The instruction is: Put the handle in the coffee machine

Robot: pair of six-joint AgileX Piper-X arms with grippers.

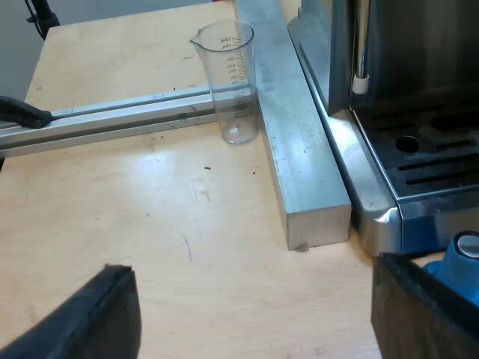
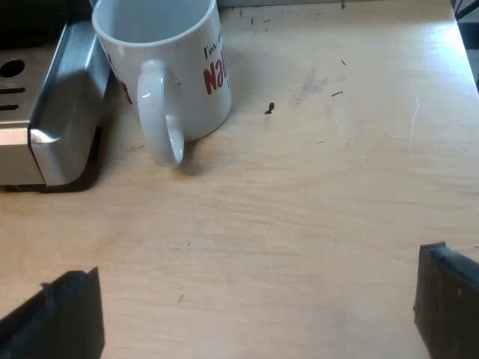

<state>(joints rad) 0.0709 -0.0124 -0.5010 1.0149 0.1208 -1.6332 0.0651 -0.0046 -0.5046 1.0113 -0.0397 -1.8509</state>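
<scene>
My left gripper (image 1: pixel 254 310) hangs open over bare wooden tabletop, its black fingers (image 1: pixel 90 321) wide apart with nothing between them. A blue tamper (image 1: pixel 462 263) stands close by one fingertip, at the corner of the espresso machine's drip tray (image 1: pixel 426 161). Farther off, a clear measuring glass (image 1: pixel 233 78) stands upright against a metal bar. My right gripper (image 2: pixel 254 299) is also open and empty above the table. Beyond it a white mug (image 2: pixel 168 63) with red lettering stands upright, its handle turned toward me, beside the machine's steel tray corner (image 2: pixel 63 105).
Two aluminium bars lie on the table: a thick one (image 1: pixel 299 142) along the machine's side and a thinner rail (image 1: pixel 112 120) meeting it at the glass. A dark object (image 1: pixel 22 112) rests on the rail's far end; what it is I cannot tell.
</scene>
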